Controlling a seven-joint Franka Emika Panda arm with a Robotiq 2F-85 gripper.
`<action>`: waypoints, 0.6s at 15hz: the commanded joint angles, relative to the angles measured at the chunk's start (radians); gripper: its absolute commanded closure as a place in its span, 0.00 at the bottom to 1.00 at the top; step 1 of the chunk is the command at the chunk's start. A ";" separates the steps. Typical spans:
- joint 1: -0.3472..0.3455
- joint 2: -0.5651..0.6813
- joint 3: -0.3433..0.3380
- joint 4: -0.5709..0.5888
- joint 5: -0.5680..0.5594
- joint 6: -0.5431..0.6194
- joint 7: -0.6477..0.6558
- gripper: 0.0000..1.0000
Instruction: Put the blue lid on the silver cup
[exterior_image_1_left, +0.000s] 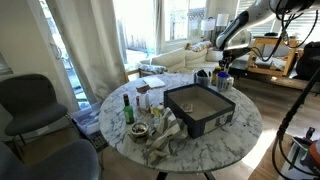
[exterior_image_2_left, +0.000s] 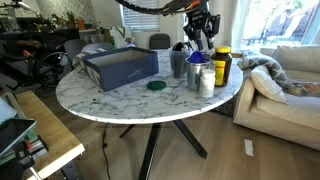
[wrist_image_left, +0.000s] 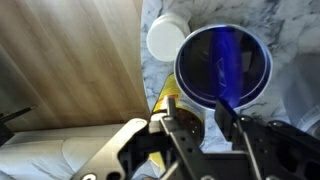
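Note:
The blue lid (wrist_image_left: 222, 62) is round and stands on edge in the mouth of the silver cup (exterior_image_2_left: 197, 76); its pale rim shows around the lid in the wrist view. Both exterior views show the lid in the cup (exterior_image_2_left: 197, 58) (exterior_image_1_left: 224, 74) near the table's edge. My gripper (wrist_image_left: 197, 108) is open and empty just above the lid, with its fingers apart beside the lid's near edge. It hangs over the cup in both exterior views (exterior_image_2_left: 200, 42) (exterior_image_1_left: 222, 63).
A white bottle (exterior_image_2_left: 206, 82), a yellow jar (exterior_image_2_left: 222, 66) and a grey cup (exterior_image_2_left: 178, 63) crowd round the silver cup. A navy blue tray (exterior_image_1_left: 200, 105) sits mid-table. A green bottle (exterior_image_1_left: 127, 108) and crumpled cloth (exterior_image_1_left: 165, 140) are at the far side. A small green disc (exterior_image_2_left: 156, 86) lies on the marble.

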 joint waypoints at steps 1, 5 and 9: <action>-0.027 -0.021 0.033 -0.002 -0.025 -0.046 0.002 0.23; -0.080 -0.159 0.119 -0.110 0.027 -0.033 -0.200 0.00; -0.059 -0.155 0.110 -0.085 0.031 -0.036 -0.250 0.00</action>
